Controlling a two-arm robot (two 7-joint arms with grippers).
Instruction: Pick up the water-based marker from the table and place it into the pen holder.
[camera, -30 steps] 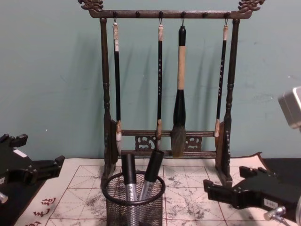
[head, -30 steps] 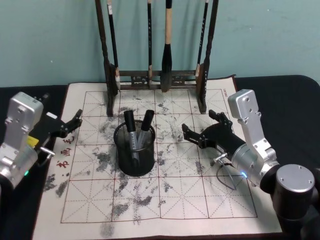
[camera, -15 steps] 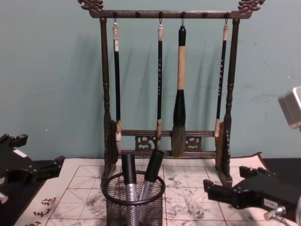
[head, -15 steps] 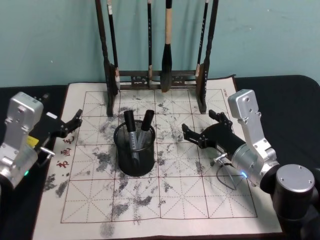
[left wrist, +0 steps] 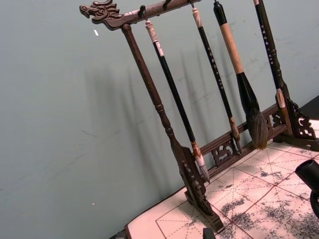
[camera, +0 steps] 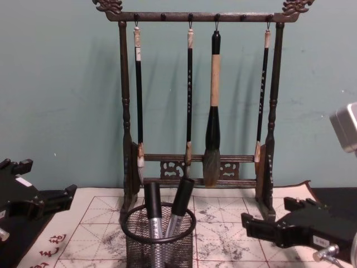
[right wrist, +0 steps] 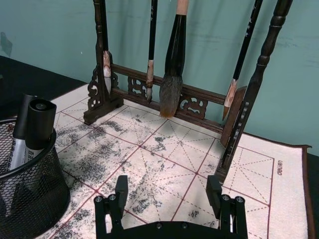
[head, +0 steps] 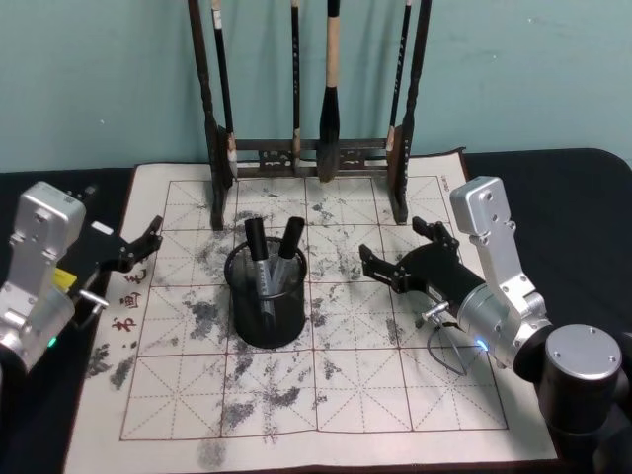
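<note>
Upright markers: two black-capped, grey-barrelled water-based markers (head: 259,259) lean apart inside the holder.
Holder: round black wire-mesh pen holder (head: 265,308) on the stained cream calligraphy mat (head: 326,395).
Left gripper (head: 150,238): fingers apart, empty.
Right gripper (head: 395,249): fingers apart, empty, beside the holder.

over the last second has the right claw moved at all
No. In the head view the right claw sits open at the same spot on the mat, right of the pen holder and in front of the brush rack's right post, as before.

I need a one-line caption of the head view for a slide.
Two markers stand in the pen holder on the mat; open left gripper and open right gripper flank it.
</note>
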